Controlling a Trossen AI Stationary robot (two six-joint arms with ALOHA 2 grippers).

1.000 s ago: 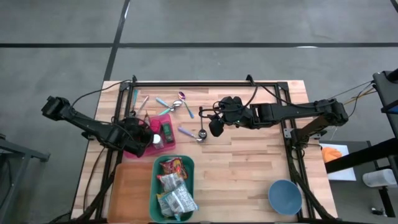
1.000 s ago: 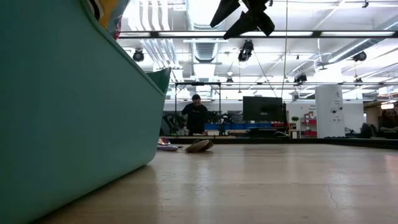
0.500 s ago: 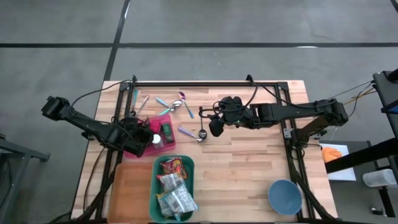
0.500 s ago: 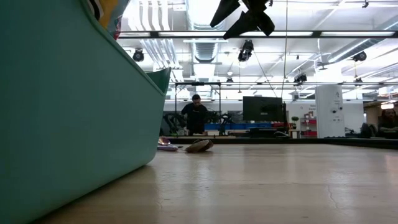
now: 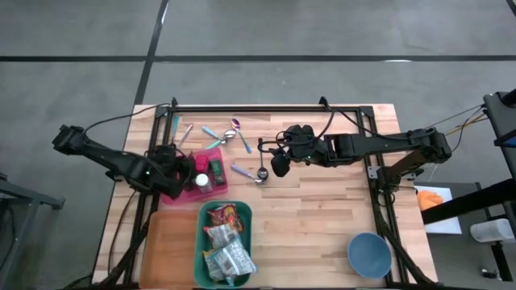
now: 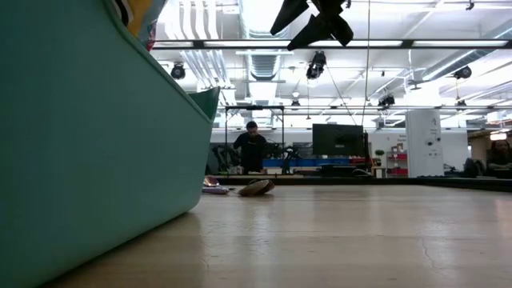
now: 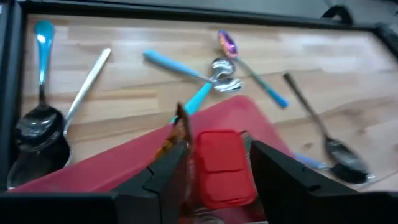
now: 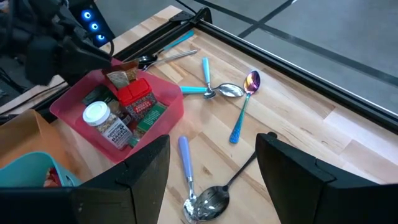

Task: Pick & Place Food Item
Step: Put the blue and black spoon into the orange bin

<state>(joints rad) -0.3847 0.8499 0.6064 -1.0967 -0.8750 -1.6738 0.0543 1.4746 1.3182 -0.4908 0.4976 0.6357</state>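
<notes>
Your counter (image 5: pixel 322 217) is pale butcher-block wood inside a black frame, on a grey floor; the low view looks across it into a bright workshop where a person (image 6: pixel 253 149) stands far back among monitors.

Your left gripper (image 5: pixel 179 171) sits low over the pink bin (image 5: pixel 216 187) at the counter's left, the arm stretched in from the left edge. In the left wrist view its fingers (image 7: pixel 163 176) stand parted on either side of a red-lidded jar (image 7: pixel 219 168) without clamping it; a brown packet (image 7: pixel 178 127) stands just beside that jar. The bin also holds a white-capped spice jar (image 8: pixel 106 124).

Your right gripper (image 5: pixel 278 163) hangs above mid-counter, the arm reaching in from the right, its fingers (image 8: pixel 140 177) wide apart and holding nothing.

Spoons (image 5: pixel 234 133) lie scattered behind the bin. A teal bin (image 5: pixel 242 211) of snack packets (image 5: pixel 224 242) sits near the front, beside an orange-brown tray (image 5: pixel 165 242). A blue bowl (image 5: pixel 369 254) rests at the front right corner.
</notes>
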